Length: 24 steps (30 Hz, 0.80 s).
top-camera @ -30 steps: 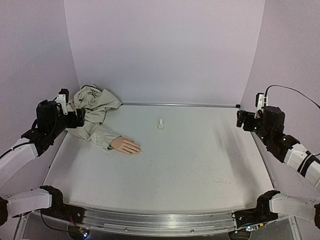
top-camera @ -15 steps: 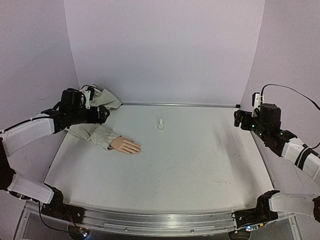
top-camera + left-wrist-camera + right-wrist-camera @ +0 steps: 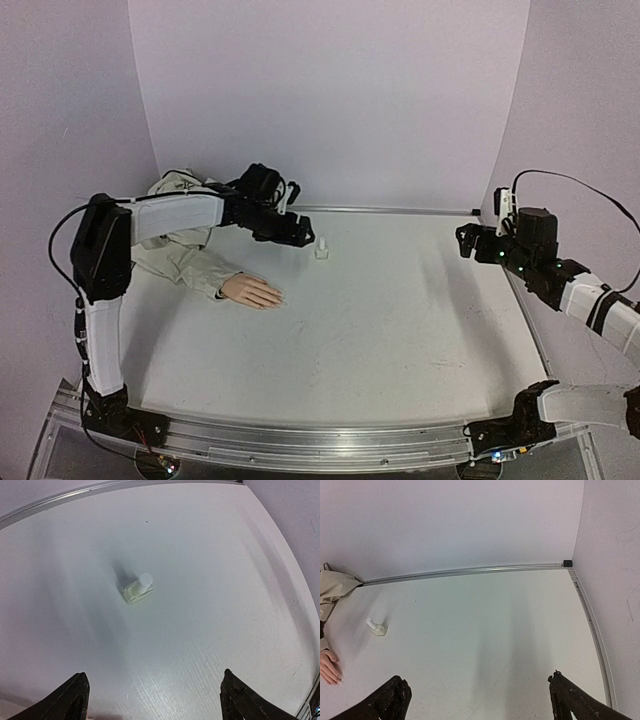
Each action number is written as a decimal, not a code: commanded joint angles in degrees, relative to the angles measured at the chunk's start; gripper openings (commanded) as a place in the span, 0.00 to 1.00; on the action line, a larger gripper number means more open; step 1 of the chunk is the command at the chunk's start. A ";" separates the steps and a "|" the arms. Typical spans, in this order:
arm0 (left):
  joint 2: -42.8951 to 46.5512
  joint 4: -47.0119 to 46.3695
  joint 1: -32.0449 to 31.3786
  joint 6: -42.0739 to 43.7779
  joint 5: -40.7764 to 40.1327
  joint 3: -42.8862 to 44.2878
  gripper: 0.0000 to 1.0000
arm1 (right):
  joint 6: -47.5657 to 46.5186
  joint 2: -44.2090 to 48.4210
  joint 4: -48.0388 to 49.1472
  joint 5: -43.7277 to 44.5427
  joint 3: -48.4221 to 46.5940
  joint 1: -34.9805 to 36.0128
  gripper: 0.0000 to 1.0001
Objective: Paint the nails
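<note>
A small peach mannequin hand lies flat on the white table, fingers pointing right, with a beige fabric sleeve running back to the far left corner. Its nails are too small to make out; the fingertips also show in the right wrist view. A small white bottle stands near the back middle, also in the left wrist view and right wrist view. My left gripper is open and empty, just left of the bottle. My right gripper is open and empty at the far right.
The white table ends in a metal rail along the back wall. Lilac walls close in the left, back and right sides. The sleeve's bunched cloth fills the far left corner.
My left arm has swung from the far left over the sleeve, rightward toward the bottle. My right gripper has crept a little left. Hand and bottle have not moved.
</note>
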State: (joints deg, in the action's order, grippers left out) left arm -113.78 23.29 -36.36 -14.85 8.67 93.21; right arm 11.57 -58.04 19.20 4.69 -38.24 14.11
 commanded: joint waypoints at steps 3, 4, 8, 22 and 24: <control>-14.45 11.38 -2.28 2.86 -0.44 22.27 0.90 | 1.18 0.15 3.55 -3.47 -2.41 -0.37 0.98; -16.42 12.48 -2.37 3.26 -0.86 24.77 0.89 | 1.31 0.10 3.66 -3.60 -2.53 -0.38 0.98; -22.59 16.81 -2.60 4.45 -1.92 33.72 0.84 | 1.74 -0.54 3.84 -5.31 -3.25 -0.44 0.98; -33.43 20.14 -2.75 7.36 -5.36 47.97 0.62 | 2.31 -2.14 4.35 -5.95 -4.72 -0.49 0.98; -34.16 20.13 -2.75 7.86 -5.96 49.08 0.61 | 2.31 -2.38 4.33 -5.92 -4.74 -0.49 0.98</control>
State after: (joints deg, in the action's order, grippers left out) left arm -147.00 43.09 -39.03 -8.91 4.89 137.75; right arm 13.39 -60.01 20.73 -0.69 -40.25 13.85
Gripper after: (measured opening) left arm 0.617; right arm 0.983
